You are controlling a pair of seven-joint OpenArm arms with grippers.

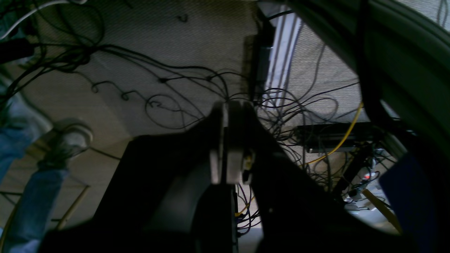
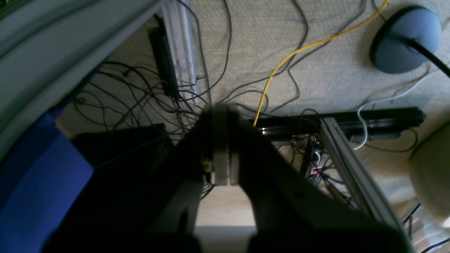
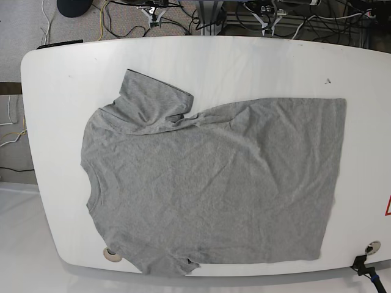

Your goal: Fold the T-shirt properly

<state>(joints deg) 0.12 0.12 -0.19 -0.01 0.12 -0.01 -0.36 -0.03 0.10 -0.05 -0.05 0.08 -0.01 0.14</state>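
The T-shirt lies flat and wrinkled on the white table, neck to the left and hem to the right. Its far sleeve is bunched with a fold along the shoulder. The near sleeve reaches the table's front edge. Both grippers show at the top of the base view. In the left wrist view my left gripper is shut with nothing in it, facing a carpeted floor strewn with cables. My right gripper is likewise shut and empty in the right wrist view, also over the floor. Neither wrist view shows the shirt.
Two round cable holes sit near the table's front edge. On the floor are tangled cables, a yellow cable, an aluminium frame rail and a round blue-grey base. A person's jeans leg and shoe stand nearby.
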